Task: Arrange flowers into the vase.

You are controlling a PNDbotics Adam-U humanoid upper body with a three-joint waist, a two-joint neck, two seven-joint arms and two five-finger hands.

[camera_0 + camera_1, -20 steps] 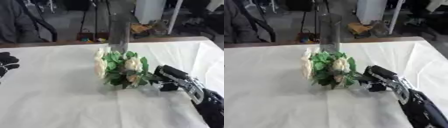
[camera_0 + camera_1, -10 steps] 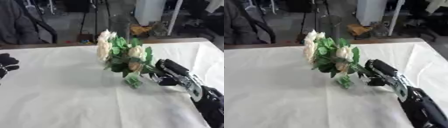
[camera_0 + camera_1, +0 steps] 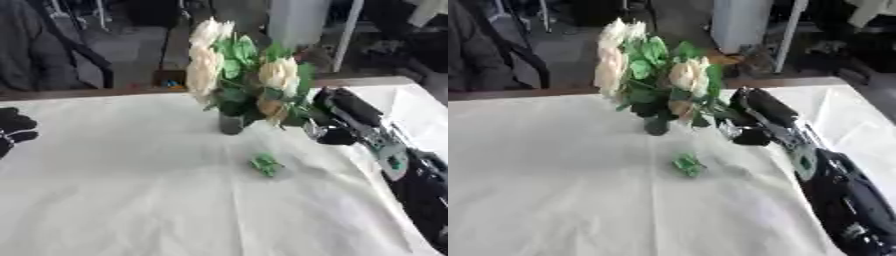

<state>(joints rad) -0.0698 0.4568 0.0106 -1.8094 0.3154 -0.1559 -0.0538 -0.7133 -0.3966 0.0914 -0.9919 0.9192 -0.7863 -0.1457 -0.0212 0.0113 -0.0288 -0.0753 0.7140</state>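
Note:
A bunch of cream roses with green leaves (image 3: pixel 249 75) is held sideways above the white cloth, with my right hand (image 3: pixel 346 117) curled on it from the right. Under the blooms shows a short dark cylinder (image 3: pixel 230 124) standing on the cloth; it looks like the vase's lower part, and the flowers hide the rest. The stems are not inside it. A small green piece (image 3: pixel 265 165) lies loose on the cloth in front. At the left edge rests my left hand (image 3: pixel 13 127), open and holding nothing.
The table is covered by a white cloth (image 3: pixel 131 200) and its far edge (image 3: pixel 87 93) runs behind the flowers. Beyond it stand dark stands, a chair and a white cabinet (image 3: pixel 297 22). My right forearm (image 3: pixel 842 195) crosses the cloth's right side.
The right hand has raised the bunch from near the cloth, still sideways, and moved it back toward the vase. A small green piece now lies on the cloth.

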